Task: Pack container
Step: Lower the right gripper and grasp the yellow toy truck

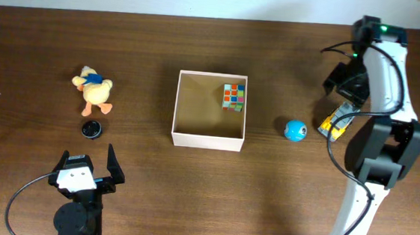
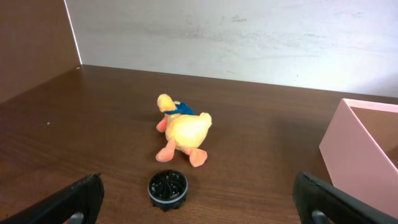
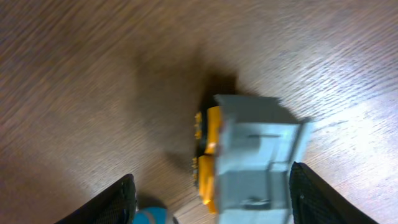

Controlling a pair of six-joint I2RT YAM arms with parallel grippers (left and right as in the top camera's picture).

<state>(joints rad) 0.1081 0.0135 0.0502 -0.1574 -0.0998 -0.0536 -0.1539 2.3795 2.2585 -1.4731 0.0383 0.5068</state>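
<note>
The container (image 1: 207, 140), a shallow square box with white walls and a tan inside, sits mid-table with a colourful cube (image 1: 233, 97) in its far right corner. My right gripper (image 1: 344, 87) hangs open over a yellow and grey toy truck (image 1: 335, 120). In the right wrist view the truck (image 3: 249, 155) lies between the spread fingers (image 3: 118, 199), nearer the right one, and nothing is gripped. My left gripper (image 1: 86, 169) stands open near the front edge. In the left wrist view a black disc (image 2: 168, 188) lies just ahead of the left gripper (image 2: 199, 208).
A yellow plush duck (image 1: 93, 92) lies left of the container, with the black disc (image 1: 91, 129) just in front of it. A blue ball (image 1: 295, 129) rests between the container and the truck. The container's wall (image 2: 357, 149) shows at the right of the left wrist view.
</note>
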